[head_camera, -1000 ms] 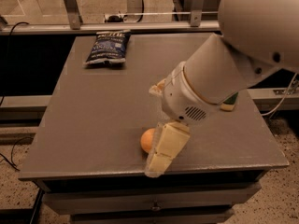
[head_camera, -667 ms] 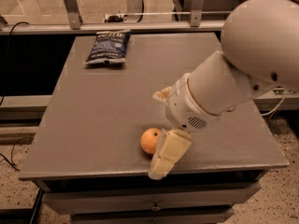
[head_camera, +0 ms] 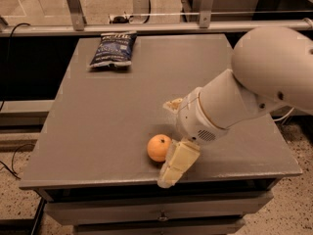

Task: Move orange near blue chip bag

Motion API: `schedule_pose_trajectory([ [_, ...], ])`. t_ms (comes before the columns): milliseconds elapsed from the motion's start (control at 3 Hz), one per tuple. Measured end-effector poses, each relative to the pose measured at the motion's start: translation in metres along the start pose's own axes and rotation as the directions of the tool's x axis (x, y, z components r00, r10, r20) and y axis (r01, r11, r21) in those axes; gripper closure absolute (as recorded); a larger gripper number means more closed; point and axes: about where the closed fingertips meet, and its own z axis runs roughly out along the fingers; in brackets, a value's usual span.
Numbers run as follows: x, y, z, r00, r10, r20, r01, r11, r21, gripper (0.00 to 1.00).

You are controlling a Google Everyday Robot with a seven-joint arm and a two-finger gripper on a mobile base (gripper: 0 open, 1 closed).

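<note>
The orange point(head_camera: 159, 147) lies on the grey table point(head_camera: 112, 111) near its front edge. My gripper point(head_camera: 170, 140) hangs low over the table just right of the orange, on the white arm point(head_camera: 254, 87). Its fingers are spread open. The near cream finger point(head_camera: 177, 164) lies against the orange's right side and reaches to the table's front edge. The far fingertip point(head_camera: 172, 104) shows behind the wrist. Nothing is gripped. The blue chip bag point(head_camera: 112, 49) lies flat at the far left corner of the table, well away from the orange.
A metal rail with upright posts point(head_camera: 146, 27) runs behind the table. The table's front edge point(head_camera: 161, 181) is just below the orange and the near finger. Cables point(head_camera: 14, 160) lie on the floor at the left.
The arm and gripper have shifted a little to the right and towards the front edge. More of the orange shows; it has barely moved. The chip bag has not moved.
</note>
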Motion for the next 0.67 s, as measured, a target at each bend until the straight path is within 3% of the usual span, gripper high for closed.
schedule_pose_trajectory([
  [333,0.0046,0.0028,0.0116,1.000,0.005,0.007,-0.005,0.9999,-0.012,0.16],
  [667,0.0051,0.0011,0.0138,1.000,0.018,0.015,-0.018,0.9997,-0.016,0.39],
])
